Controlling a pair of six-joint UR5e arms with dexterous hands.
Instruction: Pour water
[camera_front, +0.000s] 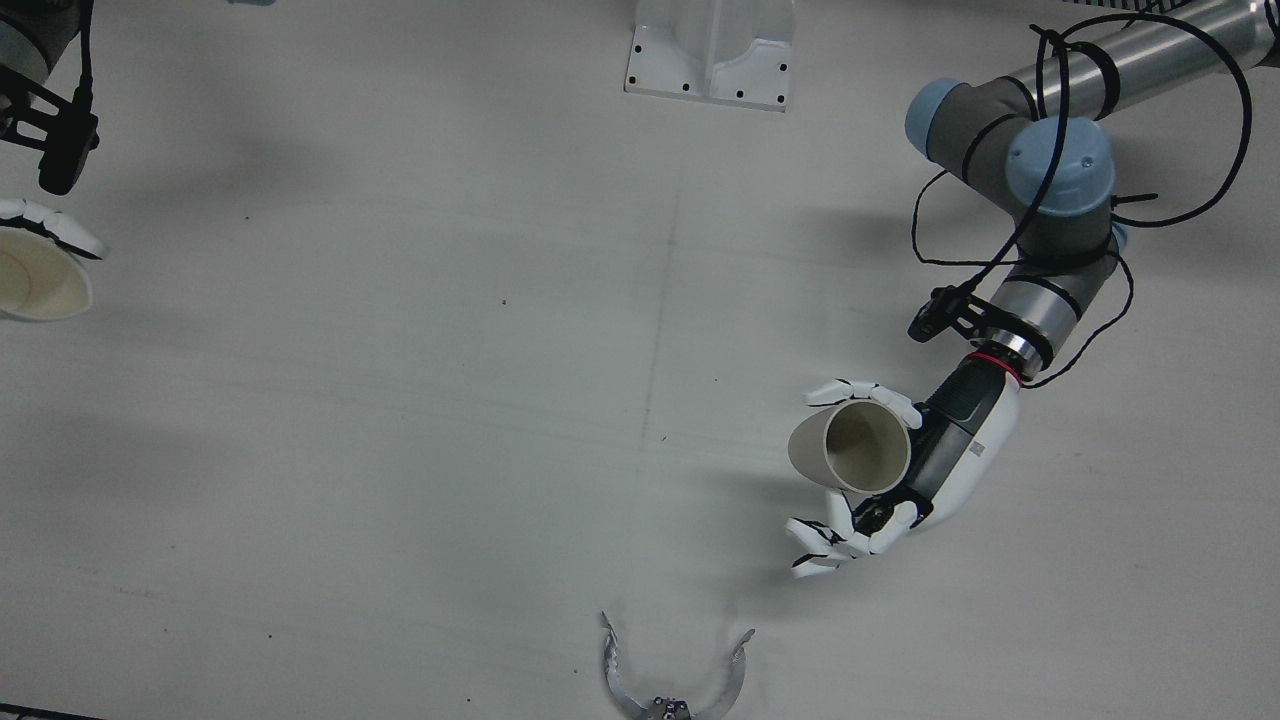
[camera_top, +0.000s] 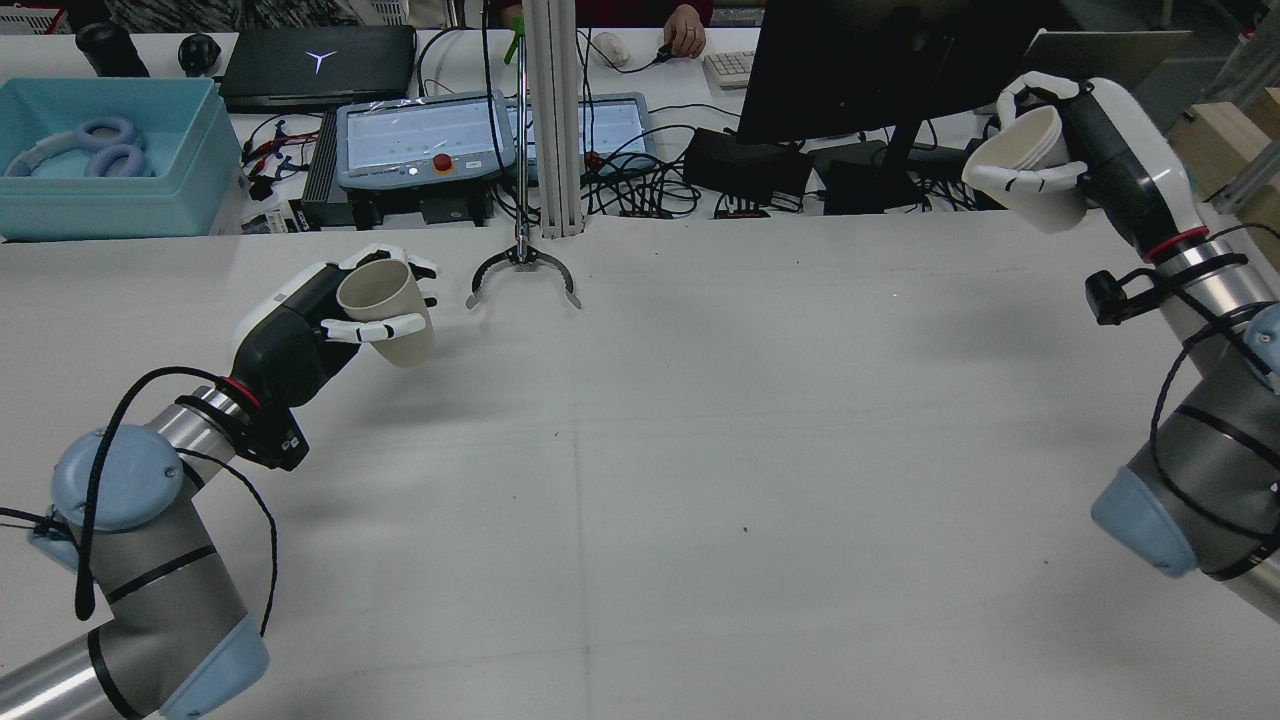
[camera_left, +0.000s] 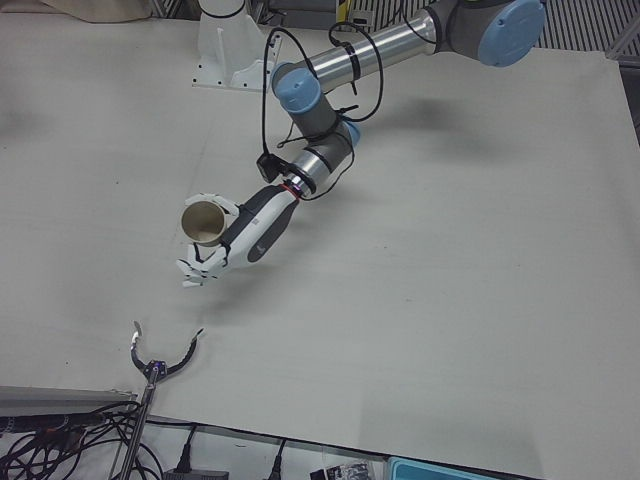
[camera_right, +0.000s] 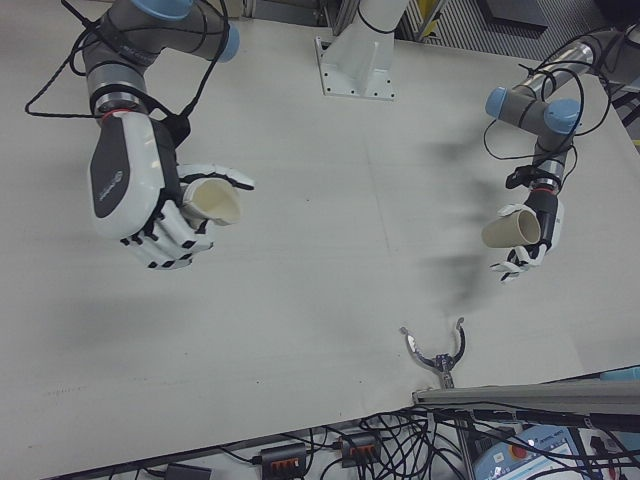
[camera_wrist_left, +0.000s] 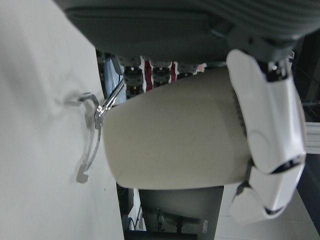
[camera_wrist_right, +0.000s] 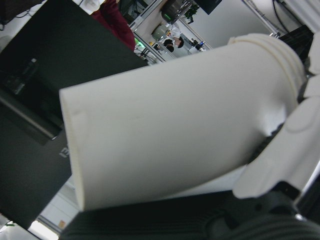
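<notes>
Left hand (camera_top: 330, 320): wrapped around a beige paper cup (camera_top: 385, 308), fingers (camera_top: 375, 328) curled over its side wall, held clear above the table (camera_top: 700, 450).
Beige paper cup, position: over the far part of the table on the robot's left half, near the metal claw (camera_top: 523, 268) mounted at the table's far edge; in the front view the cup (camera_front: 850, 447) sits in the left hand (camera_front: 930, 460) with its mouth turned up toward the camera and slightly away from the table's middle.
Beige paper cup, contents: the inside looks dry and bare in the front and left-front views (camera_left: 205, 222); whether any water is in it I cannot tell.
Right hand (camera_top: 1100, 160): closed around a white paper cup (camera_top: 1025, 165), fingers (camera_top: 1030, 180) across its wall, raised high above the table's right edge.
White paper cup, attitude: tilted, the mouth pointing toward the table's middle in the right-front view (camera_right: 212, 203); in the right hand view (camera_wrist_right: 170, 125) the wall fills most of the picture.
Cups, relation: well apart, one at each side of the table.
Left hand, left-front view (camera_left: 240, 240): a small square mark sits on the white shell, too small to read.
Right hand, right-front view (camera_right: 140, 190): a grey logo on the white back of the hand, unreadable.
Writing elsewhere: a laptop (camera_top: 318, 65) beyond the table carries a pale Y-shaped emblem on its lid; the dark device at the bottom of the left hand view bears small lettering I cannot make out.
Pendant (camera_top: 420, 140): a screen with a red button, lying on the desk behind the table.
</notes>
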